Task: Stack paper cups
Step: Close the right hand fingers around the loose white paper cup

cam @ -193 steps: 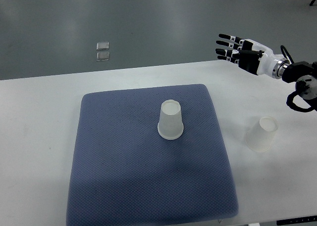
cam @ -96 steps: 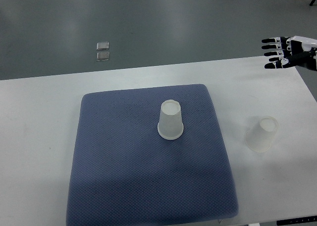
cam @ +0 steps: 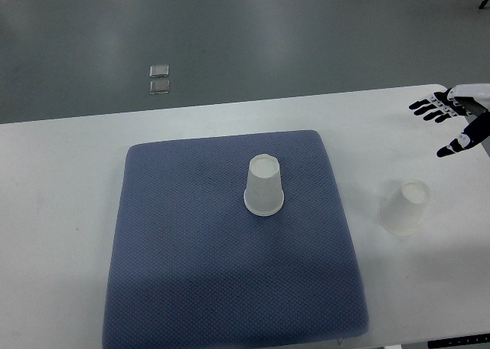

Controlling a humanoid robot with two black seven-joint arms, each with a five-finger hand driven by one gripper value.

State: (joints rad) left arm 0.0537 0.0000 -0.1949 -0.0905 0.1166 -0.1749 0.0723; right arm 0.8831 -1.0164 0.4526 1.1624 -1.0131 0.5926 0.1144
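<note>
Right hand [cam: 458, 118] at the picture's right edge, above the far right end of the table [cam: 61, 181], fingers [cam: 429, 106] spread and pointing left; well to the left of those fingertips and nearer the camera, a mat [cam: 191, 265] flat on the table; on the mat, mouth down, one cup [cam: 264, 185]; off the mat, just right of its edge, a second cup [cam: 403, 207] on the bare table, mouth down, below the fingers and apart from them.

The mat [cam: 230, 242] is blue-grey cloth with a rough, dimpled weave, lying on a smooth matt white table [cam: 61, 181]. On the mat stands a matt white paper cup [cam: 264, 184]; right of the mat, a second paper cup [cam: 404, 207] looks alike.
</note>
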